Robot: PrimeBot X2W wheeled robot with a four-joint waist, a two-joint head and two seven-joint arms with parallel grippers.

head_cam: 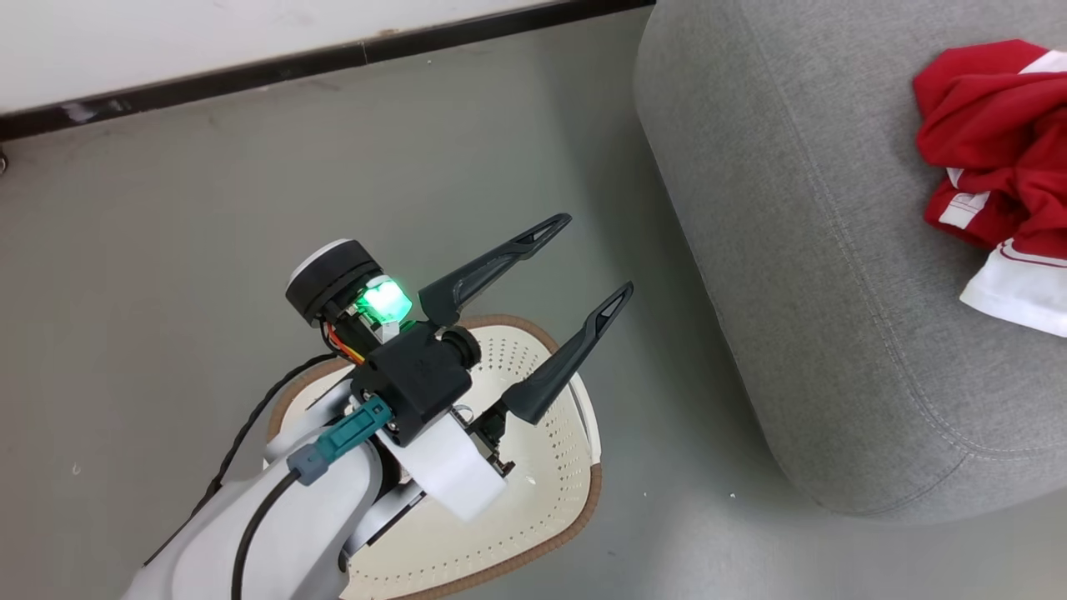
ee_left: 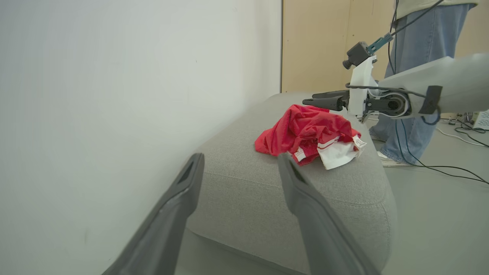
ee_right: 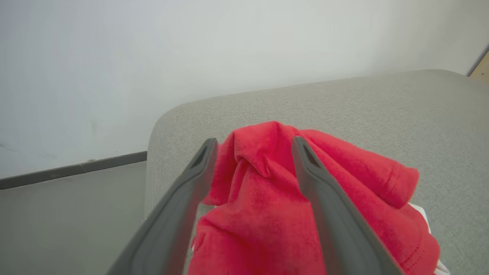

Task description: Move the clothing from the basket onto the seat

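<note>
The left gripper (head_cam: 583, 260) hung over the cream-white perforated plastic basket (head_cam: 550, 492), jaws spread, empty. Further right, crumpled bright red, white-trimmed clothing (head_cam: 992, 158) lay on the large light grey fabric seat (head_cam: 792, 292), the right gripper (ee_right: 255, 145) just above it, jaws released.

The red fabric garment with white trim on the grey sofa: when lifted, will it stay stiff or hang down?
Probably floppy: the red fabric garment lies crumpled in soft folds on the light grey woven sofa. Likely light: the cloth looks thin.
</note>
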